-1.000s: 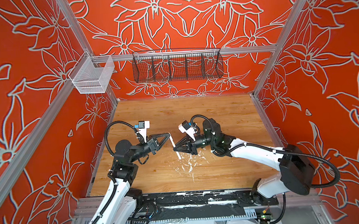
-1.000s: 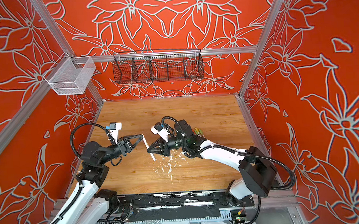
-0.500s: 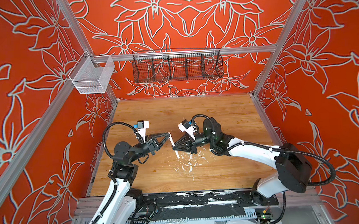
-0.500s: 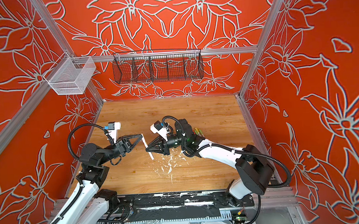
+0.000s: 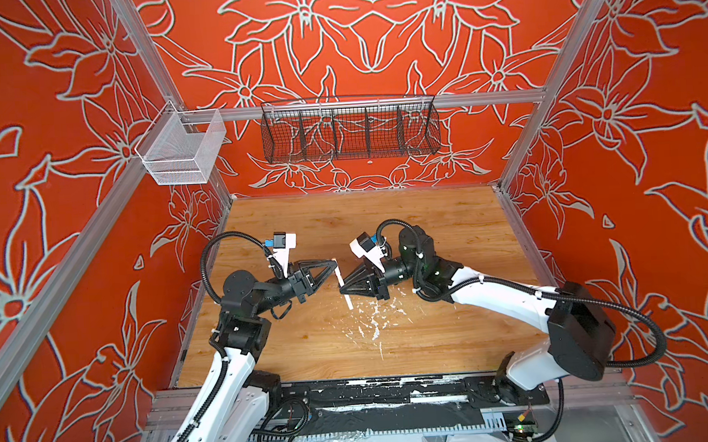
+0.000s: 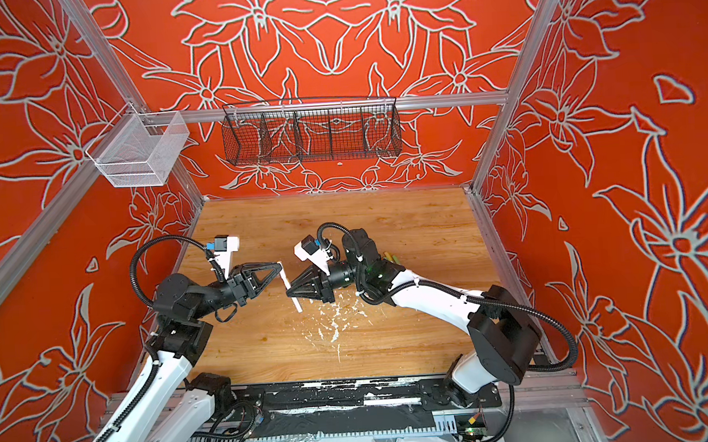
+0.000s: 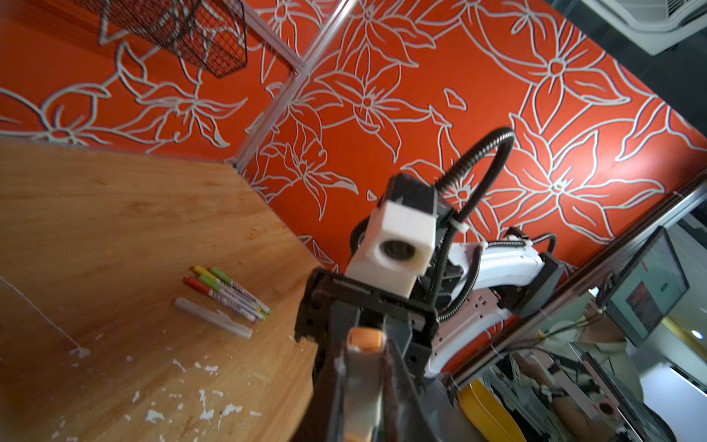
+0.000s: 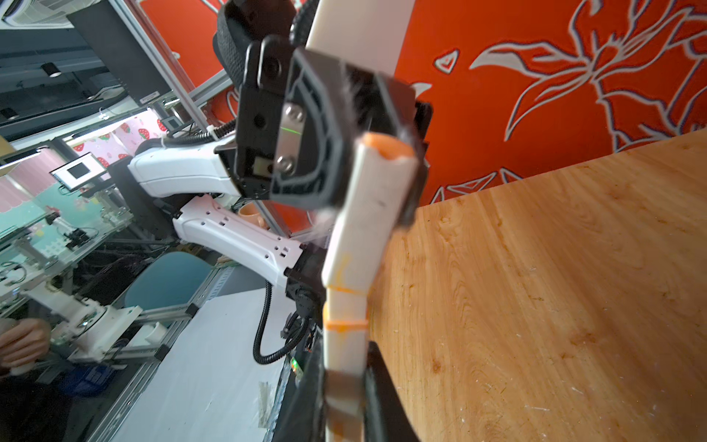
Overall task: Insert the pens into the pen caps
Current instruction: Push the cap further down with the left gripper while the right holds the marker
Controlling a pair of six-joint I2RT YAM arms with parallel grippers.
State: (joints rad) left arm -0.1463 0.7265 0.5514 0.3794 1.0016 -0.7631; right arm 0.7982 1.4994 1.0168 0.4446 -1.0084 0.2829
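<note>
One of the pens (image 5: 347, 298) (image 6: 295, 305) hangs tilted above the table's middle, a white barrel with an orange ring (image 8: 345, 325). A pale pen cap (image 8: 369, 214) (image 7: 362, 382) with an orange end sits on its upper end. My left gripper (image 5: 336, 268) (image 6: 281, 271) (image 7: 363, 358) is loosening around this cap, its fingers slightly blurred. My right gripper (image 5: 341, 288) (image 6: 288, 294) (image 8: 346, 369) is shut on the barrel below the ring. Several capped pens (image 7: 225, 294) (image 6: 389, 256) lie side by side on the table beyond the right arm, with green, yellow, red and white caps.
The wooden table (image 5: 344, 222) has white paint flecks (image 5: 374, 320) under and in front of the right gripper. A black wire basket (image 5: 349, 130) hangs on the back wall and a white mesh basket (image 5: 180, 150) on the left wall. A black rail (image 5: 395, 398) runs along the front edge.
Both grippers stay together at the pen above the table's middle. The right arm has risen slightly.
</note>
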